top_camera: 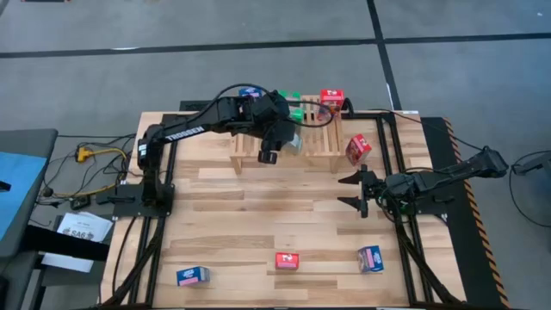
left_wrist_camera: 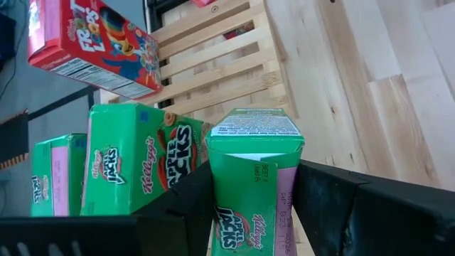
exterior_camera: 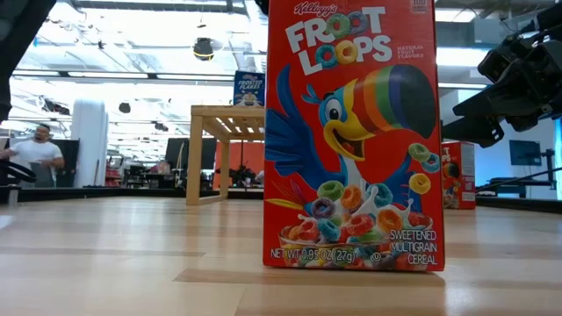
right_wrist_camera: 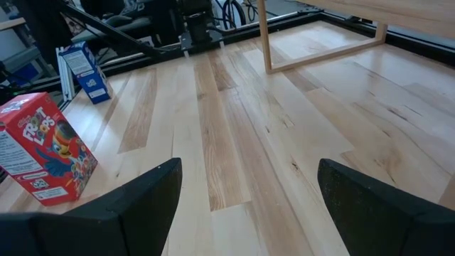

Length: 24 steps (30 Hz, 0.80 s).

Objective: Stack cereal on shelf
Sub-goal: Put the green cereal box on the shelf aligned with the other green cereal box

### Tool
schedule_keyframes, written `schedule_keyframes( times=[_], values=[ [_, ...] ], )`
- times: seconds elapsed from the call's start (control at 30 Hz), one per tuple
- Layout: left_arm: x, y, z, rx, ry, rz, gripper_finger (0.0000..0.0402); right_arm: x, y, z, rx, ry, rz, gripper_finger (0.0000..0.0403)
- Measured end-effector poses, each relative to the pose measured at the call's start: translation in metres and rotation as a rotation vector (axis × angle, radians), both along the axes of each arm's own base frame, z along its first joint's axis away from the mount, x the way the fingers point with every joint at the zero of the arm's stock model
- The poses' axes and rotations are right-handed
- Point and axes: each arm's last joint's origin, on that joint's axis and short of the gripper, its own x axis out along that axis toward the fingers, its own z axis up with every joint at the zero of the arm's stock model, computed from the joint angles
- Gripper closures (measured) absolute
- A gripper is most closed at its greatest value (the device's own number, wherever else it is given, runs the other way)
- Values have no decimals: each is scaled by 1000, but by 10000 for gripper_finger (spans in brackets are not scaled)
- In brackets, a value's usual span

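My left gripper [top_camera: 274, 148] [left_wrist_camera: 252, 220] is over the light-wood shelf [top_camera: 320, 142], shut on a green cereal box [top_camera: 294, 142] [left_wrist_camera: 252, 178]. Beside that box, two more green boxes [left_wrist_camera: 142, 167] [left_wrist_camera: 50, 178] stand on the slats [left_wrist_camera: 220, 57]. A red box [top_camera: 331, 99] [left_wrist_camera: 92, 46] and a blue box [top_camera: 250, 90] are at the shelf's far edge. Another red box [top_camera: 357, 148] lies tilted on the table just right of the shelf. My right gripper [top_camera: 355, 191] [right_wrist_camera: 245, 206] waits open over the table's right half. My left gripper pinches the green cereal box between its two fingers [left_wrist_camera: 334, 206], one on each side of the box's lower part [left_wrist_camera: 245, 213]. The box's top flap [left_wrist_camera: 256, 128] points toward the wrist. It is above the shelf's slats; whether its far end touches them is hidden.
Near the table's near edge stand a blue box [top_camera: 192, 275], a red box [top_camera: 287, 260] [exterior_camera: 351, 132] and another blue box [top_camera: 370, 258]. Bare wood lies between them and the shelf. A person [exterior_camera: 35, 154] is in the room beyond the table.
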Motion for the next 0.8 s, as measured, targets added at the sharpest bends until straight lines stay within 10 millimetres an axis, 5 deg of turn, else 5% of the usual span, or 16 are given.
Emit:
schedule_keyframes(
  times=[0.3,0.8],
  values=[
    [-1,14,-3,-53,-18,-9,243,0,0,0,1,0,0,49],
    [-1,20,-1,-31,-38,-16,172,0,0,0,3,-1,-1,49]
  ],
)
